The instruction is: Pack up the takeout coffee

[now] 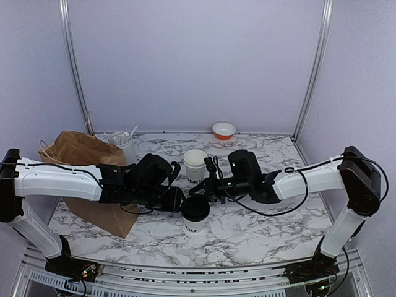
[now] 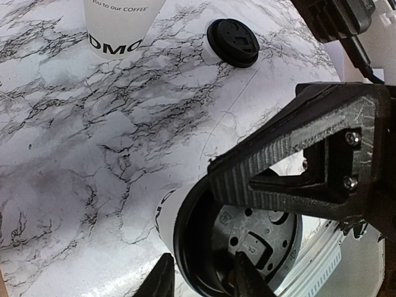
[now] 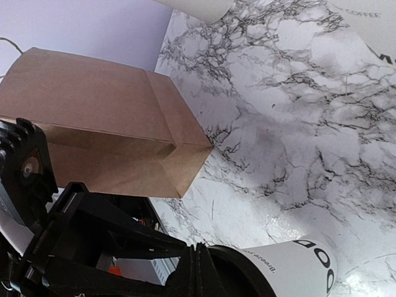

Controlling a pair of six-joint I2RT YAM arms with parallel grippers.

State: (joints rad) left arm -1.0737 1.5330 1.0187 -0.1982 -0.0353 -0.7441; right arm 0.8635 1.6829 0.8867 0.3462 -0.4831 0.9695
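Observation:
A white lettered takeout coffee cup (image 1: 193,224) with a black lid (image 1: 195,208) stands at the front middle of the table, between both grippers. My left gripper (image 1: 178,199) is closed over the lid's near rim (image 2: 185,247). One finger (image 2: 247,278) is on the lid's top and the other (image 2: 162,278) is by the cup wall. My right gripper (image 1: 207,189) is shut, its tips (image 3: 199,263) against the lid's edge (image 3: 247,281). A second cup (image 1: 195,162) stands open behind. A loose black lid (image 2: 232,42) lies near it.
A brown paper bag (image 1: 86,154) sits at the left, partly behind my left arm. A grey-white canister of utensils (image 1: 124,143) stands beside it. A small orange-and-white bowl (image 1: 223,130) is at the back wall. The table's front edge is just in front of the lidded cup.

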